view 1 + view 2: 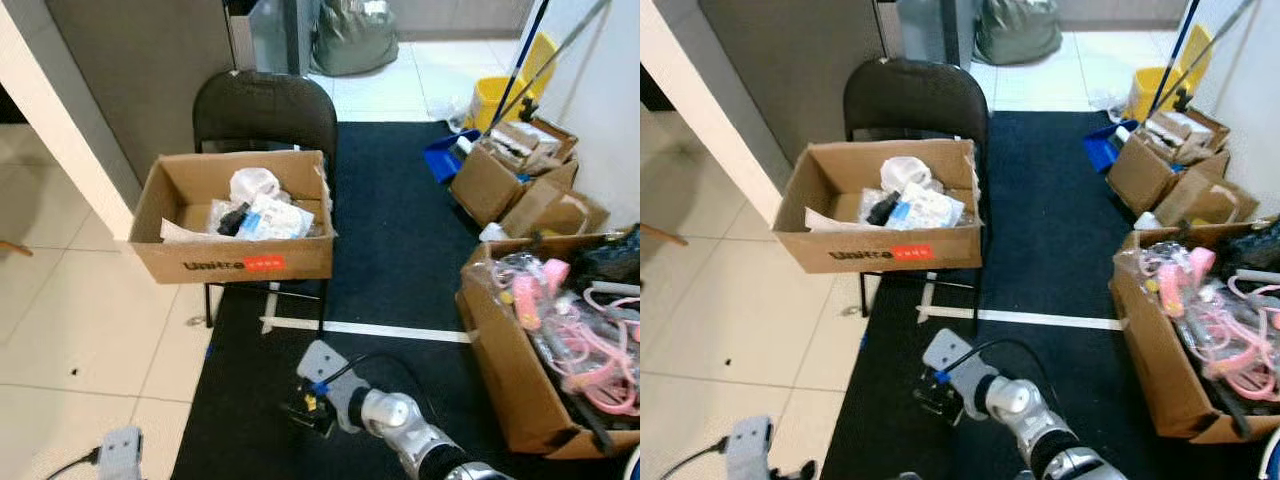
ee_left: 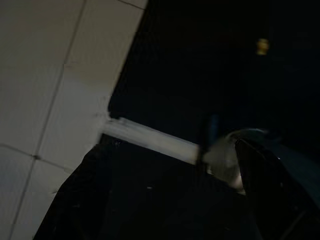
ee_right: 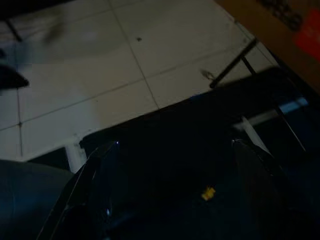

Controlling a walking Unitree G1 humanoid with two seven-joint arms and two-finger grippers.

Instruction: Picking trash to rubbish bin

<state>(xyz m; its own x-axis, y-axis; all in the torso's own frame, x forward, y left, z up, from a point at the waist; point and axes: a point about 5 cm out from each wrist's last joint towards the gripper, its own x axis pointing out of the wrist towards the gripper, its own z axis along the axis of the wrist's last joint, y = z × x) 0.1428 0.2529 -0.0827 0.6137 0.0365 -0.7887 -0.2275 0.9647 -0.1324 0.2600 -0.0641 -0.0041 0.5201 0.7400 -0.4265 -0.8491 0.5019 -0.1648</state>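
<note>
Trash: we see a small yellow scrap [image 3: 208, 192] on the black mat [image 1: 400, 230], low centre-right of the right wrist view, lying between that gripper's two fingers but not touched yet. It's also a yellow speck near the top right of the left wrist view.

Bin: we take the open cardboard box [image 1: 240, 262] on the black chair [image 1: 262, 108], upper left-centre of the head views, to be the drop spot – it already holds white bags & wrappers.

Right gripper [image 1: 308, 408]: low over the mat, bottom centre of the head views; fingers [image 3: 95, 170] spread wide, nothing pinched.

Left gripper [image 2: 165, 200]: lower left, moving; we can't tell if it's spread or pressed together – view too dark.

Handling: we judge the scrap v. light, prob. a bit of paper or plastic, thin & flat on the mat. It may slide or get pushed into the pile, so tips should come down on either side & nip across its short width.

View diffs: wrist cams show the scrap itself; in the left head view it also shows, by the right gripper. Head views give the box, the chair & the box of pink items [image 1: 560, 330] at right – the layout for the carry.
</note>
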